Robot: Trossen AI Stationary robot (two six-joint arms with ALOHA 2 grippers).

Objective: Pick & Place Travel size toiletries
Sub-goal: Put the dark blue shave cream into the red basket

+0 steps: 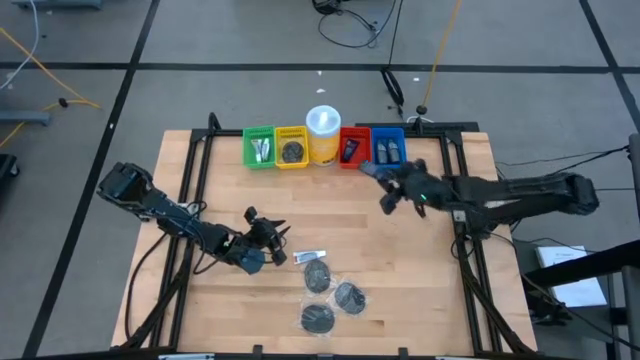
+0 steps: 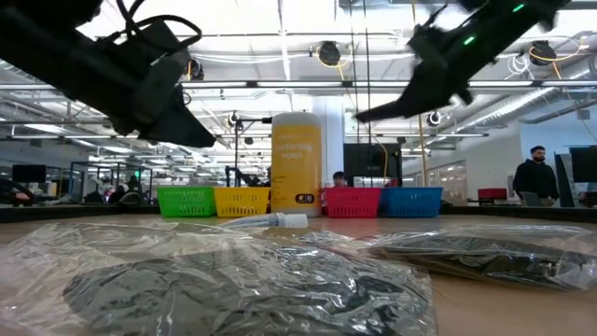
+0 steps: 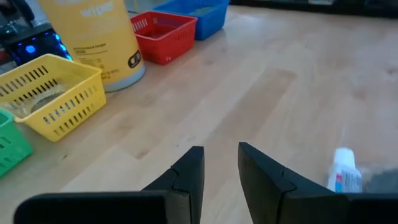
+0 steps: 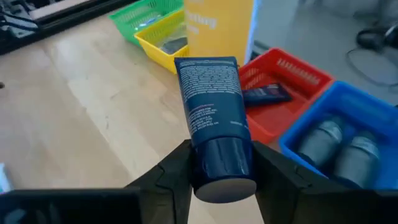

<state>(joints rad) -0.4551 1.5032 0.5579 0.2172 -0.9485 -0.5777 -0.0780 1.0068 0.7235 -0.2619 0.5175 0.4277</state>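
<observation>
My right gripper (image 4: 222, 177) (image 1: 385, 186) hovers just in front of the red bin (image 1: 352, 147) and blue bin (image 1: 388, 147), shut on a dark blue tube (image 4: 211, 93). My left gripper (image 3: 221, 163) (image 1: 274, 233) is open with a narrow gap, above the table left of a little white tube (image 1: 310, 257) (image 3: 344, 171) that lies flat. Three dark round discs in clear bags (image 1: 317, 275) (image 1: 348, 297) (image 1: 317, 318) lie near the near edge. The red bin holds another dark tube (image 4: 267, 94). The blue bin holds grey bottles (image 4: 323, 140). My right gripper pinches the dark blue tube between its two fingers at the cap end (image 4: 224, 163), one finger on each side. The tube points forward past the fingertips, its flat crimped end (image 4: 205, 62) toward the bins, and it is lifted clear of the table.
Along the far edge stand a green bin (image 1: 259, 147), a yellow bin (image 1: 291, 148) and a white cylindrical container with a yellow body (image 1: 323, 135), then the red and blue bins. Bare wood (image 1: 400, 260) lies between the arms. A person (image 2: 534, 177) stands in the room behind.
</observation>
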